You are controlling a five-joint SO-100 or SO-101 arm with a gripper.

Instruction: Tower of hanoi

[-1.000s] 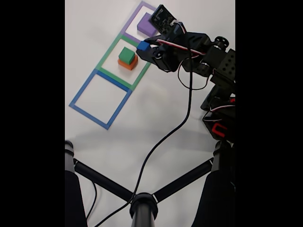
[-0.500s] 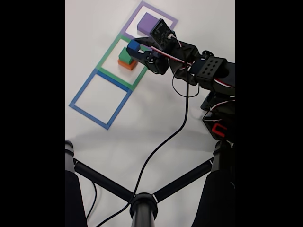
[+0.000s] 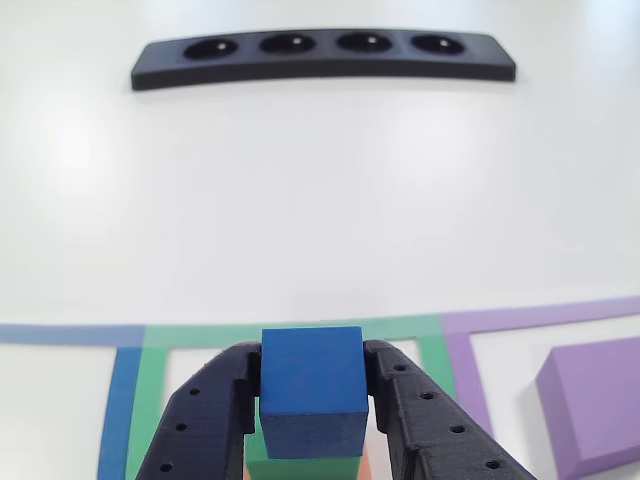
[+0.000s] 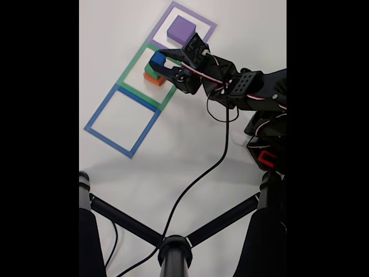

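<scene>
Blue cube (image 3: pixel 311 388) sits clamped between the two black fingers of the gripper (image 4: pixel 158 59), held just above the green block (image 3: pixel 300 468), which in turn rests on the orange block (image 4: pixel 153 79) inside the green taped square (image 4: pixel 133 63). In the other view the blue face hides most of the green top, and only a sliver of orange peeks out at the lower right, so the three look roughly lined up, though whether blue already touches green I cannot tell.

To finish this placement well, the cube should go straight down with no sideways drift, since the stack below is narrow and loose; a nudge from either finger could slide the green block off the orange one. The jaws should part only once the cube bears on the green top, and open just enough to clear its sides. The lift-out should then be vertical.

To the right in the other view, the purple block (image 3: pixel 595 405) stands alone in the purple square (image 4: pixel 206 24); to the left lies the blue square (image 4: pixel 102 107). Far across the white table (image 3: pixel 320 200) lies a dark strip with four round holes (image 3: pixel 322 58).
</scene>
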